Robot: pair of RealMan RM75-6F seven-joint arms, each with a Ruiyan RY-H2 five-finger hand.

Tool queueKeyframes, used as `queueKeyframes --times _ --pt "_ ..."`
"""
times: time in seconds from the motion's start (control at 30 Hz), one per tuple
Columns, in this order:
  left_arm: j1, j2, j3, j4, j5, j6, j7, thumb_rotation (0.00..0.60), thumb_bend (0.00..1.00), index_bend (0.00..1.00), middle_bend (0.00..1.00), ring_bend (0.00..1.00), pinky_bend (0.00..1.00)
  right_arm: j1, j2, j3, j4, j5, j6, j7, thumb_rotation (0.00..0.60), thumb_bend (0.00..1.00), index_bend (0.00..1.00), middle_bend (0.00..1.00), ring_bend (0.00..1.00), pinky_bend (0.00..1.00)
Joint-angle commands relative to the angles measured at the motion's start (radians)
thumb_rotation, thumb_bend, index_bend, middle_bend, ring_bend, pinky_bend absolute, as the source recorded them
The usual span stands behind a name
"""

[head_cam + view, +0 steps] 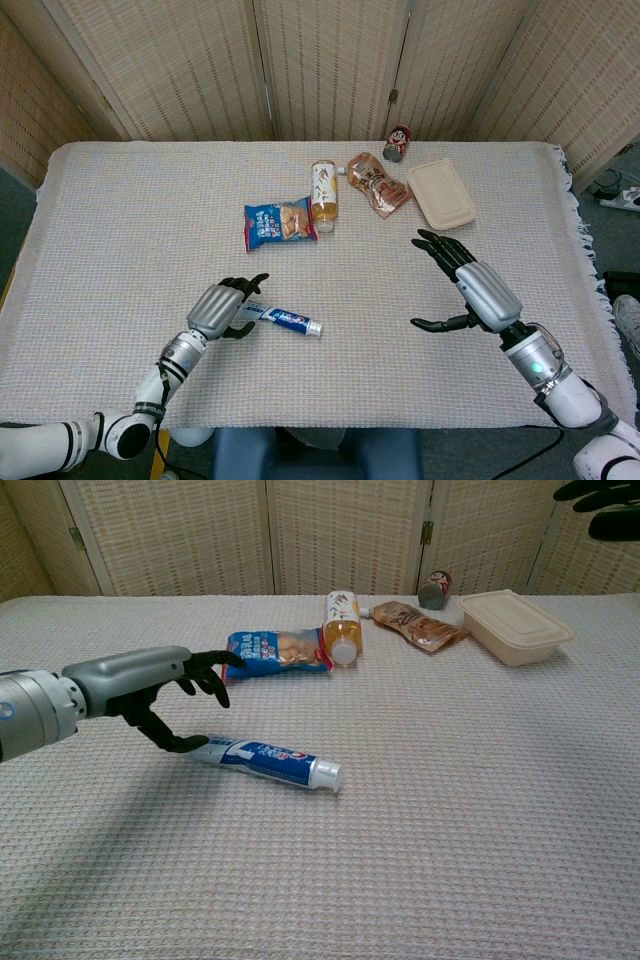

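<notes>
We see the toothpaste tube [283,319] lying flat on the bench [120,230], left of centre and low in the head view, its white cap toward the right and its crimped tail under the left hand [222,307]. In the chest view the tube [268,761] is a smooth blue and white cylinder with print we cannot read; the thumb tip sits at its tail end, but we cannot tell whether it touches. That left hand [165,690] has its fingers spread and holds nothing.

The right hand [470,288], at the right of the head view, hovers with fingers spread wide and nothing in it; in the chest view only its dark fingertips [600,502] show, cut off at the upper right corner.

Above the tube lie a glossy blue snack packet [278,223], a clear bottle [323,195] of amber drink on its side, and a crinkled brown pouch [378,184]. A small red can [397,143] lies on its side at the far edge, its label too small to read. A beige lidded box [441,194] with rounded corners sits at the upper right. The bench is covered in a pale waffle-weave cloth.
</notes>
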Motion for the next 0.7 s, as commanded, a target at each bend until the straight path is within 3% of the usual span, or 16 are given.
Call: queueKeyframes --times 0.03,0.13,0.17,0.2,0.27,0.4,0.7 --pt "0.052 0.085 -0.006 -0.052 0.017 0.063 -0.049 0.6 0.41 0.11 0.31 0.21 0.22 -0.025 0.018 -0.014 0.008 0.001 0.017 -0.025 0.278 0.12 0.0 0.0 0.0 0.0" --pt "0.091 0.145 -0.007 -0.075 0.031 0.118 -0.066 0.6 0.41 0.13 0.31 0.21 0.22 -0.051 0.034 -0.028 0.015 0.001 0.035 -0.07 0.307 0.12 0.0 0.0 0.0 0.0" --pt "0.109 0.17 -0.007 -0.084 0.036 0.147 -0.066 0.6 0.41 0.13 0.31 0.21 0.21 -0.066 0.039 -0.034 0.02 0.004 0.047 -0.097 0.378 0.12 0.0 0.0 0.0 0.0" --pt "0.124 0.187 -0.006 -0.09 0.04 0.17 -0.066 0.6 0.41 0.14 0.31 0.21 0.21 -0.078 0.041 -0.037 0.025 0.008 0.059 -0.119 0.487 0.12 0.0 0.0 0.0 0.0" --pt "0.16 0.224 -0.003 -0.102 0.048 0.225 -0.061 0.6 0.41 0.14 0.31 0.21 0.2 -0.108 0.042 -0.044 0.038 0.03 0.087 -0.188 0.596 0.13 0.0 0.0 0.0 0.0" --pt "0.232 0.276 0.011 -0.12 0.064 0.324 -0.051 0.6 0.41 0.17 0.31 0.21 0.18 -0.163 0.043 -0.062 0.048 0.073 0.121 -0.267 0.6 0.13 0.0 0.0 0.0 0.0" --pt "0.403 0.325 0.084 -0.147 0.152 0.521 -0.082 0.6 0.41 0.2 0.31 0.21 0.16 -0.281 0.007 -0.1 0.135 0.059 0.23 -0.253 0.6 0.12 0.0 0.0 0.0 0.0"
